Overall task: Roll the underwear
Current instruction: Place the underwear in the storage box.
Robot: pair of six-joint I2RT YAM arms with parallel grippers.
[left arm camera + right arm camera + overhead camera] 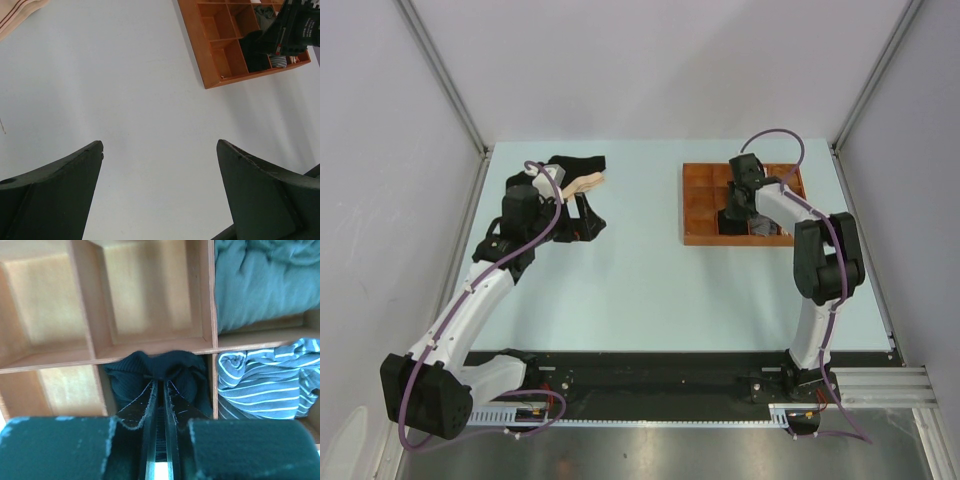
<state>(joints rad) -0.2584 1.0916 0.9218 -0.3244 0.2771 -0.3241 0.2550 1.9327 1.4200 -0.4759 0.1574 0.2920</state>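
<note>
My right gripper (733,212) reaches into the brown tray (695,238). In the right wrist view it (160,381) is shut on a rolled black brief (175,367) that sits in a near-row compartment. A rolled grey striped boxer short (265,385) fills the compartment to its right. The other black brief (578,165), with its beige waistband (585,183), lies at the table's far left. My left gripper (588,222) is just in front of it, open and empty (160,145) above bare table. The waistband shows at the top left corner of the left wrist view (20,12).
A grey-green cloth bundle (260,275) fills the tray compartment beyond the striped boxer. The other compartments in the right wrist view hold nothing. The tray also shows at the upper right of the left wrist view (196,42). Grey walls enclose the table on three sides.
</note>
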